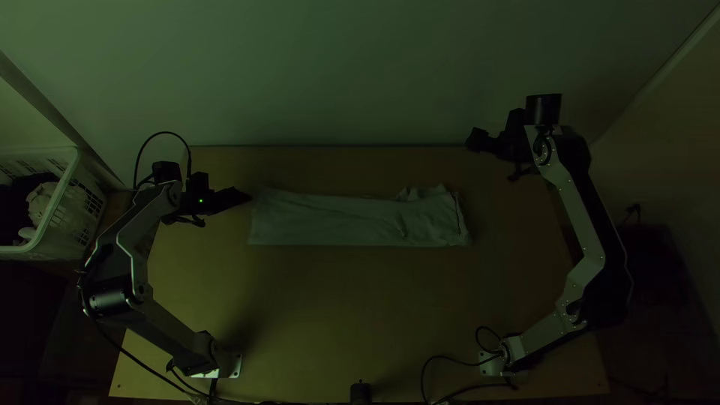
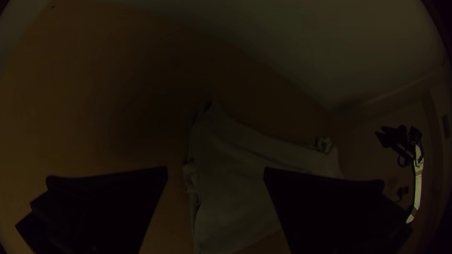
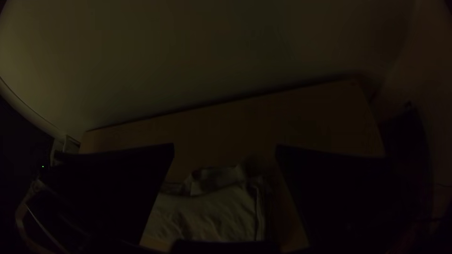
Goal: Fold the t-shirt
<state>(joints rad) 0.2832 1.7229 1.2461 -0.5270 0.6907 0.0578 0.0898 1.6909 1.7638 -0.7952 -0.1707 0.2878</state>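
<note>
The t-shirt lies on the table as a long narrow folded strip, left to right, its right end somewhat bunched along the far edge. My left gripper is just off the strip's far left corner; in the left wrist view my left gripper stands open, with the t-shirt beyond and between its fingers. Up and to the right of the strip, my right gripper is over the table's far edge; in the right wrist view my right gripper stands open, the t-shirt below it.
A white basket holding cloth stands beyond the table's left side. The wooden table has bare wood on the near side of the strip, and a pale wall rises behind its far edge. A small dark object sits at the near edge.
</note>
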